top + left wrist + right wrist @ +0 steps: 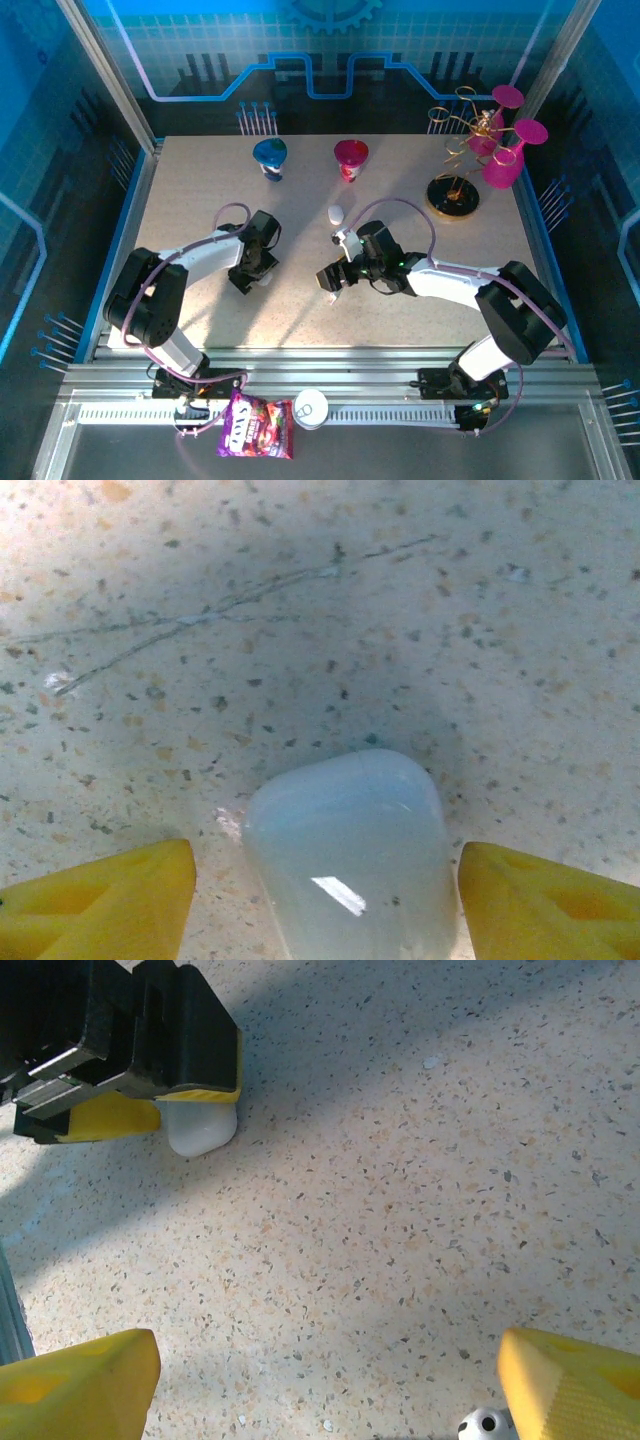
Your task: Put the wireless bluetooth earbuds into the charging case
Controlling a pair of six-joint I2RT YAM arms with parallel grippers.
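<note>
Our left gripper (pixel 325 900) has its yellow fingertips (pixel 110 900) set either side of a white, pebble-shaped charging case (pixel 350 860). A sliver of table (pixel 300 630) shows between pad and shell, so nothing is clamped yet. Our right gripper (pixel 320 1380) hangs spread wide, gripping nothing, with what looks like an earbud (pixel 486 1424) just beside one fingertip. The case lies left of the table's middle, towards the near edge. We judge it light, rigid and glossy, liable to squirt from the pads, so we would grip its broad flanks low. The earbud looks tiny and skittish and wants a gentle pinch.
</note>
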